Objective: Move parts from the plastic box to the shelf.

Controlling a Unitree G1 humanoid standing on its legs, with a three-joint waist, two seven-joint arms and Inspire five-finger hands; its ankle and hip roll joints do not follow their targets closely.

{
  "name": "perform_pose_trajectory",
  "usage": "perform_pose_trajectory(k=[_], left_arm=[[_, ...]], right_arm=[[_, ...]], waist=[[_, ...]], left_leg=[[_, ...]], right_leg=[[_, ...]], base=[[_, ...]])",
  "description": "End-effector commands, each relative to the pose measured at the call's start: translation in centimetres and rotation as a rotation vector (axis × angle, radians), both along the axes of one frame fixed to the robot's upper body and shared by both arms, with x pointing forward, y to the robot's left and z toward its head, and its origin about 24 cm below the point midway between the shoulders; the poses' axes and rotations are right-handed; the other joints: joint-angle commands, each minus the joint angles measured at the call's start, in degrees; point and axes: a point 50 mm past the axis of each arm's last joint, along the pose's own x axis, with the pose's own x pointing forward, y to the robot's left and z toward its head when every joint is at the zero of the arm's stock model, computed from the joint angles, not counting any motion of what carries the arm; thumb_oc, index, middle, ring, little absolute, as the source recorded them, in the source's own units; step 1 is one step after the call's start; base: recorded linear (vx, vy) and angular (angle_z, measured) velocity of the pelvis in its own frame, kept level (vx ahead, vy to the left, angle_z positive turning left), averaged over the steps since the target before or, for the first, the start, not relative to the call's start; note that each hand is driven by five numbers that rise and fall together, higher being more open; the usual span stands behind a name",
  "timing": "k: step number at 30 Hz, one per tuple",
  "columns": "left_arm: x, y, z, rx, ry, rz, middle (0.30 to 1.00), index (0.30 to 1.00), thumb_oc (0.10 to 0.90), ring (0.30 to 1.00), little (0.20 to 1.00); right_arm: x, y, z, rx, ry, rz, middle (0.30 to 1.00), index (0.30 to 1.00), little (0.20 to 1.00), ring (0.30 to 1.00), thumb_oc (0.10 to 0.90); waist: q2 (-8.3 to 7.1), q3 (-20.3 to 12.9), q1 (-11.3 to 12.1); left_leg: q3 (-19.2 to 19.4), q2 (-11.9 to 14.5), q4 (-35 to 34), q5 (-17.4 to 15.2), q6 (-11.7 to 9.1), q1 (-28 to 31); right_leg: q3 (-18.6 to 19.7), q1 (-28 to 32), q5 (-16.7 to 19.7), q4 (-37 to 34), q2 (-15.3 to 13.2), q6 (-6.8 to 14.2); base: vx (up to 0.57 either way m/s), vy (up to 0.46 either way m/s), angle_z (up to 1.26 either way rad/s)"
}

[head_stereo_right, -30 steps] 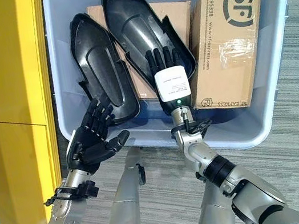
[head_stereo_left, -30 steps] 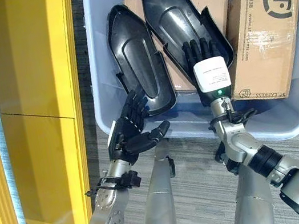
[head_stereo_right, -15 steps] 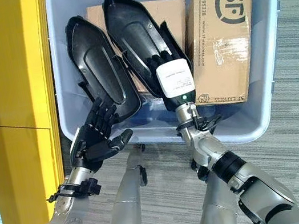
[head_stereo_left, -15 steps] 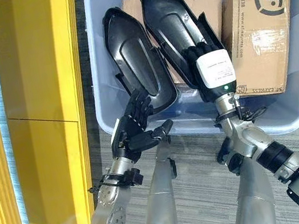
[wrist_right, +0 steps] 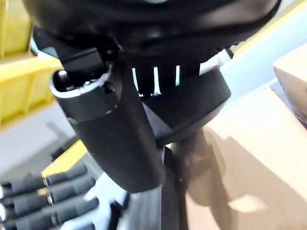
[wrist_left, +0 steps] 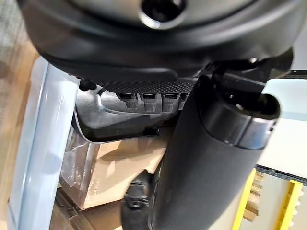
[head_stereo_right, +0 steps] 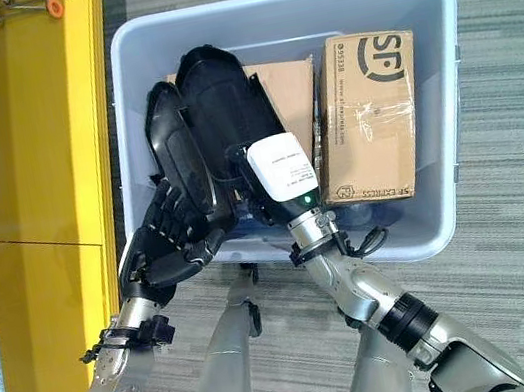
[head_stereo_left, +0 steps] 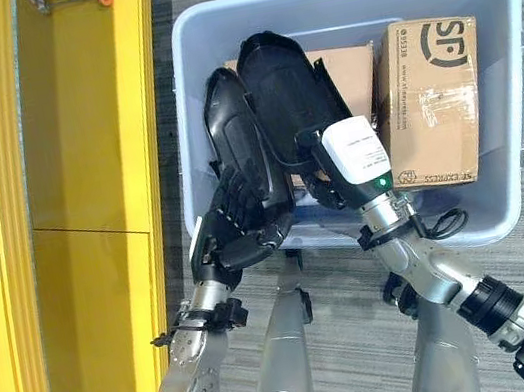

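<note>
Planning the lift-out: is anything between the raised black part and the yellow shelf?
Yes. A second black part stands on edge between the raised black part and the yellow shelf, with the box's wall beyond it. The left hand rests against that second part.

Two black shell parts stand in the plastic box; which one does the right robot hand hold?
The larger black shell part, next to the cardboard boxes; the right robot hand grips its lower end. The other part stands at the left robot hand.

Glossy black plastic shells [head_stereo_left: 286,100] are in a smooth translucent plastic box [head_stereo_left: 507,31] beside matt cardboard cartons [head_stereo_left: 429,106].
</note>
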Motion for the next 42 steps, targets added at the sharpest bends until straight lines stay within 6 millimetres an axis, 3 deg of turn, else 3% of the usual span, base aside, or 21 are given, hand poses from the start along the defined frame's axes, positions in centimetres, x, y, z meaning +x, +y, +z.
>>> perform_pose_trajectory(k=[1,6,11,18,22,28,29,36,42], left_arm=[[-1.1,-0.1,3.2,-0.016,-0.209,-0.012,1.0,1.0,0.9,1.0,1.0],[-1.2,-0.1,3.4,-0.017,-0.225,-0.006,1.0,1.0,0.9,1.0,1.0],[-1.3,0.0,3.5,-0.009,-0.215,-0.009,1.0,1.0,0.9,1.0,1.0],[-1.9,0.1,2.8,0.032,-0.201,-0.037,1.0,1.0,0.9,1.0,1.0],[-2.0,0.6,2.5,0.05,-0.176,-0.023,1.0,1.0,0.9,1.0,1.0],[-2.4,1.0,2.0,0.063,-0.143,-0.031,1.0,1.0,0.9,1.0,1.0],[-2.7,1.3,1.6,0.079,-0.123,-0.029,1.0,1.0,0.9,1.0,1.0],[-4.1,3.3,0.6,0.104,-0.076,0.013,1.0,1.0,0.9,1.0,1.0],[-4.7,4.5,0.6,0.128,-0.061,0.065,1.0,1.0,0.9,1.0,1.0]], right_arm=[[-1.8,2.1,8.1,0.168,-0.363,0.163,0.3,0.3,0.3,0.3,0.4],[-1.6,1.5,8.7,0.189,-0.343,0.125,0.3,0.3,0.3,0.3,0.4],[-1.2,0.2,7.9,0.254,-0.295,0.085,0.3,0.3,0.3,0.3,0.4],[-1.7,-0.9,6.2,0.312,-0.217,0.087,0.3,0.3,0.3,0.3,0.4],[-2.9,-2.6,3.7,0.376,-0.122,0.079,0.3,0.3,0.3,0.3,0.4],[-4.0,-4.3,1.8,0.402,-0.036,0.031,0.3,0.3,0.3,0.3,0.4],[-4.8,-5.4,1.0,0.414,-0.001,0.004,0.3,0.3,0.3,0.3,0.4],[-7.4,-7.8,-0.5,0.444,0.09,0.0,0.3,0.3,0.3,0.3,0.4],[-8.4,-7.2,0.1,0.416,0.095,0.09,0.3,0.3,0.3,0.3,0.4]], waist=[[-0.06,0.0,-0.6],[-0.61,0.0,-1.6],[-1.23,-0.2,-2.8],[-2.63,-5.0,-3.6],[-3.92,-10.9,-5.7],[-4.6,-14.7,-7.2],[-5.05,-16.5,-8.2],[-5.69,-19.1,-10.6],[-5.34,-19.4,-10.2]], left_leg=[[2.4,0.7,0.1,-5.3,1.4,6.7],[3.5,1.5,-2.1,-5.6,1.0,13.2],[4.2,2.1,-3.2,-6.1,0.9,18.8],[5.4,3.0,-7.7,-5.2,0.2,24.9],[7.2,4.0,-9.0,-5.6,-0.1,29.1],[8.6,4.7,-9.5,-6.3,-0.3,32.1],[9.3,5.0,-9.5,-7.0,-0.3,33.6],[10.4,4.8,-9.5,-9.0,0.0,37.9],[8.4,3.5,-8.3,-10.4,0.7,38.8]], right_leg=[[1.2,9.8,10.2,-15.9,0.2,3.8],[0.8,16.8,11.9,-21.6,0.5,4.0],[0.9,23.2,12.2,-24.8,1.0,3.6],[0.7,30.5,14.8,-32.7,1.2,4.4],[1.1,34.9,16.4,-36.4,0.6,5.3],[1.2,37.8,17.1,-38.7,0.4,5.8],[1.5,39.1,17.3,-39.6,0.4,6.0],[3.1,42.0,16.0,-39.8,0.9,6.0],[4.2,42.4,13.7,-37.3,1.3,5.4]], base=[[0.04,-0.003,-0.05],[0.04,0.009,-0.16],[0.06,-0.017,-0.09],[0.1,-0.03,-0.1],[0.18,-0.01,-0.17],[0.14,-0.03,-0.14],[0.14,-0.058,-0.12],[0.12,-0.052,-0.2],[0.03,-0.053,-0.02]])
